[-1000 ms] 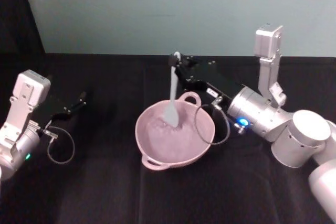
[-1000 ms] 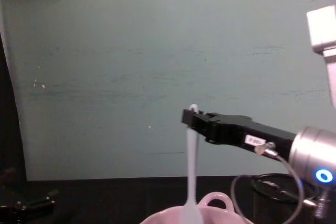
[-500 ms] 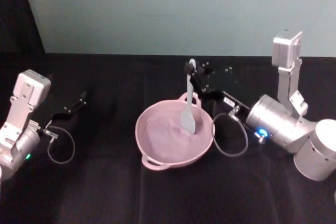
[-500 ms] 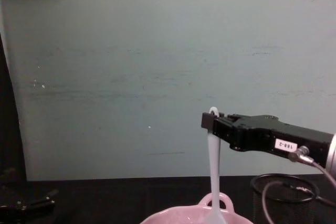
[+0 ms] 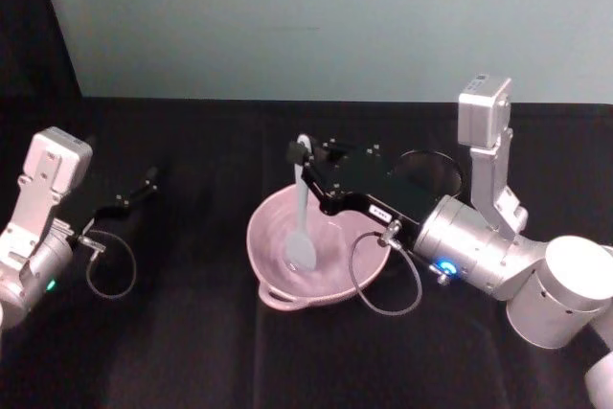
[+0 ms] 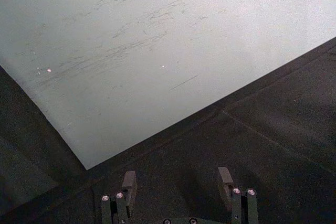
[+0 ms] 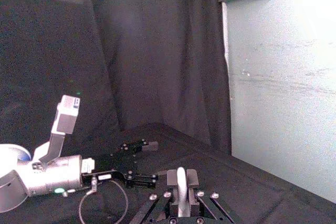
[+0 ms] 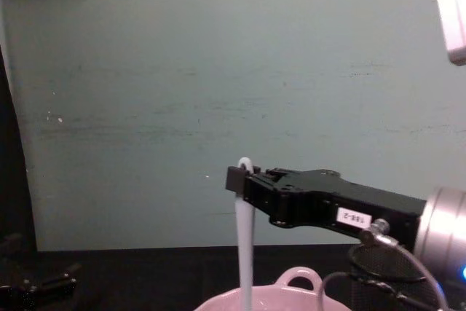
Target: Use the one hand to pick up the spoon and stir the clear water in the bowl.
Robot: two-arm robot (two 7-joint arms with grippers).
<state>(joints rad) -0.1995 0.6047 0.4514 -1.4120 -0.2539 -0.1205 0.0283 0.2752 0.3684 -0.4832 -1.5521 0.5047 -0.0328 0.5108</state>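
While the right gripper (image 5: 306,162), a flat black claw with a small white label on a silver wrist with a blue ring light, reaches in over the table from the right, I read it as clamped on the top of the handle of the long slim white plastic spoon (image 5: 302,217). Chest view confirms: right gripper (image 8: 244,176) pinches just under the handle's end, and the spoon (image 8: 245,253) hangs close to upright below it. Its paddle head sits down inside the glossy pale pink bowl (image 5: 273,275), on the bowl's left half, away from the rim. I can't tell whether the head touches the bottom. Bowl sits mid-table on the black cloth (image 5: 192,352), with one small loop handle on its near rim and another on the far rim, which the chest view shows (image 8: 291,298). Right wrist view has the spoon's handle (image 7: 180,182) held between the two fingers, no gap. A black wire-mesh cup (image 5: 431,171) stands just behind the right arm, to the right of the bowl. A black cable (image 5: 383,280) loops from the right wrist, in front of the bowl's right edge. Left gripper (image 5: 144,184) is parked far left, well apart from the bowl; its wrist view shows the claw (image 6: 177,187) spread apart with nothing in it.
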